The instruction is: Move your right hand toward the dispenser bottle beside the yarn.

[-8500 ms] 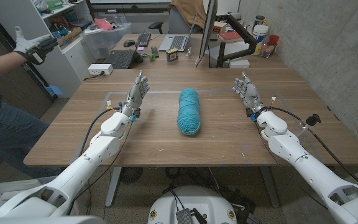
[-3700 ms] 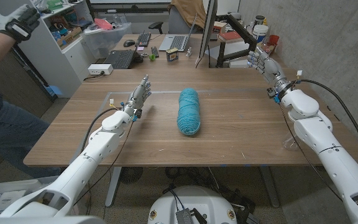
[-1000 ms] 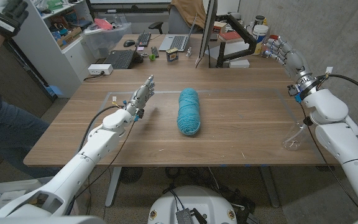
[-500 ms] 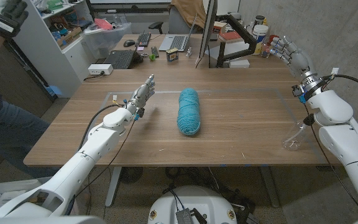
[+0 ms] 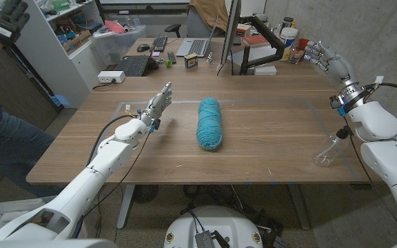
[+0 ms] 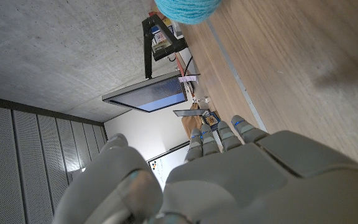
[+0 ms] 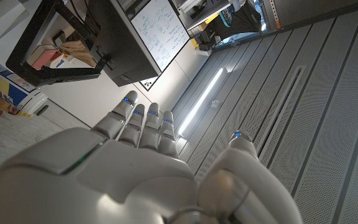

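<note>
Wooden table (image 5: 253,148) is being shared by the yarn (image 5: 209,122) and the dispenser bottle (image 5: 327,151), standing far right; the right hand (image 5: 327,59) is being held empty, fingers spread, well behind it, probably awaiting approach.

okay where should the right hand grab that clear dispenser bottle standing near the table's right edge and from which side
Grip the dispenser bottle around its clear body, not the thin pump neck, which points up. It stands upright on the table, so come in from the side, fingers across its width. The hand hangs well beyond it, open.
</note>
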